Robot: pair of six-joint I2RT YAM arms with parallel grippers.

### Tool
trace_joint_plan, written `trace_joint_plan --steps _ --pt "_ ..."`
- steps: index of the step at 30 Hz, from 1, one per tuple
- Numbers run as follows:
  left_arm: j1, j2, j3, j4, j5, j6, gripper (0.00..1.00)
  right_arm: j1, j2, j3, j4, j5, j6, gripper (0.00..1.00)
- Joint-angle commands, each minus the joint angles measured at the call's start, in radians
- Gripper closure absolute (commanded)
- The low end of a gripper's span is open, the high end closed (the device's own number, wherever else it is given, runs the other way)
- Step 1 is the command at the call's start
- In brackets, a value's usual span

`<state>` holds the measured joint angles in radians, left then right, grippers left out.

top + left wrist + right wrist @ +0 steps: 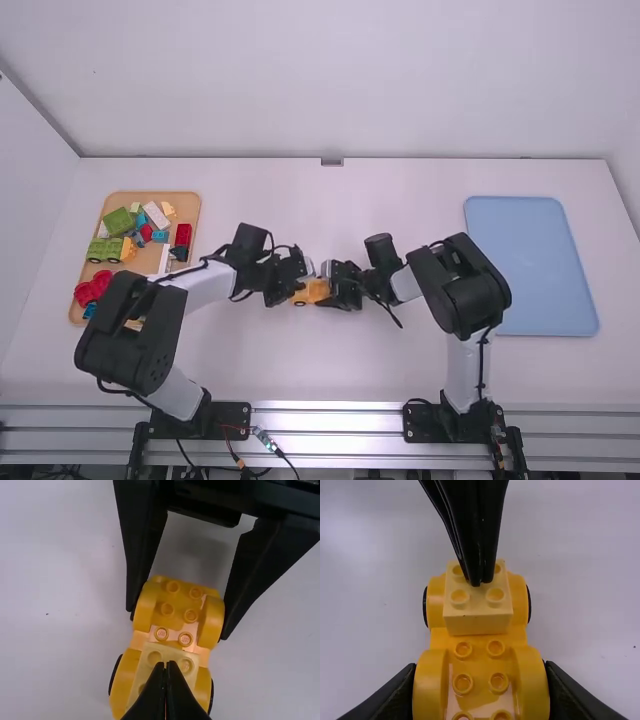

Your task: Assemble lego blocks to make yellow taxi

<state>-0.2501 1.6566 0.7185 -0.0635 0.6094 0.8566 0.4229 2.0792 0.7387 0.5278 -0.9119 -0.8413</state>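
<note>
Over table (310,360), arms (462,285) inward, left end effector (299,284) together, right end effector (325,287) clamping taxi (479,640)

A smooth white counter (300,365) spreads out in front of me, edged on its near side by a ribbed, silvery metal strip (326,418). Over on the left sits a tan tray with rounded corners (150,196), and on the right a flat, light-blue rectangular tray (535,265). Between the two, near the middle, a small yellow-orange plastic block car with dark wheels (313,290) appears to rest right on the surface.
</note>
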Motion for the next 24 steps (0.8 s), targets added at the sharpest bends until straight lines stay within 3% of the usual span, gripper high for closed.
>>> trace_joint_plan --steps 1,7,13,17,24 --pt "0.001 0.029 -0.043 -0.017 -0.041 -0.011 0.98 -0.003 0.008 -0.004 -0.014 0.051 0.014 0.55" --pt "-0.014 0.143 0.003 -0.029 -0.048 -0.052 0.98 -0.005 0.008 -0.003 -0.014 0.051 0.014 0.55" --pt "-0.002 0.199 0.129 -0.201 0.040 0.072 0.99 -0.005 0.008 0.023 -0.058 0.054 0.029 0.55" --pt "-0.003 0.156 0.191 -0.235 -0.059 -0.001 0.99 -0.003 0.008 0.048 -0.110 0.053 -0.004 0.55" --pt "0.003 -0.056 0.209 -0.258 -0.147 -0.063 0.98 -0.019 0.008 0.067 -0.122 0.054 -0.009 0.55"
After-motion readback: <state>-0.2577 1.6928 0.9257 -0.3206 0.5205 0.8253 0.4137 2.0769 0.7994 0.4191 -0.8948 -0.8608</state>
